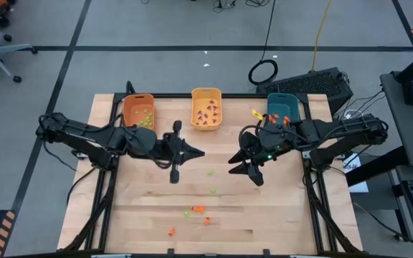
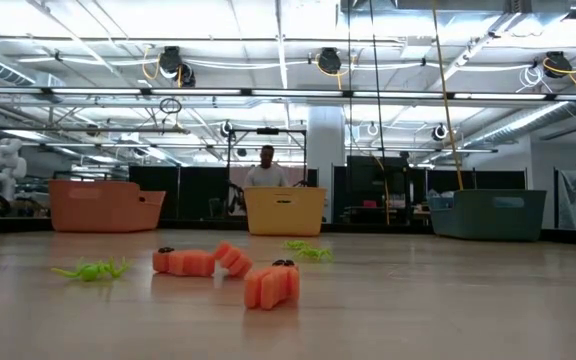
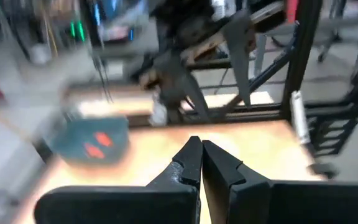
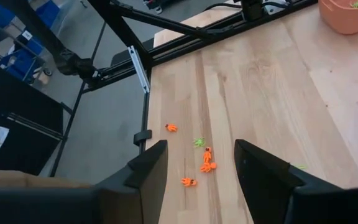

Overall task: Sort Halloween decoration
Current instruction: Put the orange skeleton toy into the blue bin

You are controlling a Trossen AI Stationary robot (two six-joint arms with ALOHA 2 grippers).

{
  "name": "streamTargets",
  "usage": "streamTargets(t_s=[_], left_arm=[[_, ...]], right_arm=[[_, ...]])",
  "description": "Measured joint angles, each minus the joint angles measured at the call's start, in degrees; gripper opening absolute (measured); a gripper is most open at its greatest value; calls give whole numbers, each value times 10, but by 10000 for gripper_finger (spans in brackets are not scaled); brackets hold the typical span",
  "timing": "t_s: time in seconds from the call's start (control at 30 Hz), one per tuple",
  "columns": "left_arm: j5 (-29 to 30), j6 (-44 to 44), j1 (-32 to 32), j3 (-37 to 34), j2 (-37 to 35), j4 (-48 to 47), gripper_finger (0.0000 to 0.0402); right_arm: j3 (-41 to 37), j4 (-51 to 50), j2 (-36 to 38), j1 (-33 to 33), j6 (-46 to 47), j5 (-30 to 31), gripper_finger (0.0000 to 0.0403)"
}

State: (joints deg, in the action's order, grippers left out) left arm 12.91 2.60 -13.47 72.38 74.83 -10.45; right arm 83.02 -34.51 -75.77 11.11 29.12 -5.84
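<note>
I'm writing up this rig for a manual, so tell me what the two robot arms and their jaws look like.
Both arms are matte black, built of chunky jointed segments with black cables looped along them. The left gripper ends in slim, tapering black fingers. The right gripper has slim, tapering black fingers too. A small green light glows on the right arm. No markings are readable.
</note>
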Motion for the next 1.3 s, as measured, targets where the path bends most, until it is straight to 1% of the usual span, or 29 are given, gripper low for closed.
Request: streamTargets(t_s=[0.1,0.17,0.23,0.3,0.33,0.47,0.53,0.63,0.77,0.83,0.9,1.1,1.17,1.23,1.3], left_arm=[[-20,-171,-4,0,0,-44,13],[-55,-278,-12,0,0,-96,13],[-100,-358,-27,0,3,-152,13],[-131,-408,-50,0,9,-195,13],[-136,-424,-65,0,12,-214,13],[-143,-508,-124,0,27,-258,13],[-143,-564,-149,0,41,-271,13],[-142,-651,-185,0,68,-287,13],[-153,-768,-221,0,112,-304,21],[-160,-804,-235,0,135,-300,38],[-160,-842,-247,0,151,-300,67],[-143,-950,-282,0,192,-290,181],[-141,-986,-292,0,203,-289,212],[-141,-1021,-300,0,211,-288,235],[-141,-1049,-306,0,213,-286,248]], right_arm=[[0,-4,0,0,2,0,171],[0,-9,0,0,2,0,171],[0,-14,0,0,2,0,171],[0,-19,0,0,-2,0,171],[0,-21,0,0,-6,0,171],[0,-22,0,0,-23,0,171],[0,-22,0,0,-29,5,171],[0,-22,0,0,-30,28,171],[0,-22,0,0,-29,31,171],[0,-22,0,0,-28,31,171],[0,-22,0,0,-28,31,171],[0,-22,0,0,-28,31,171],[0,-22,0,0,-24,31,171],[0,-22,0,0,-11,32,171],[0,-22,0,0,6,45,171]])
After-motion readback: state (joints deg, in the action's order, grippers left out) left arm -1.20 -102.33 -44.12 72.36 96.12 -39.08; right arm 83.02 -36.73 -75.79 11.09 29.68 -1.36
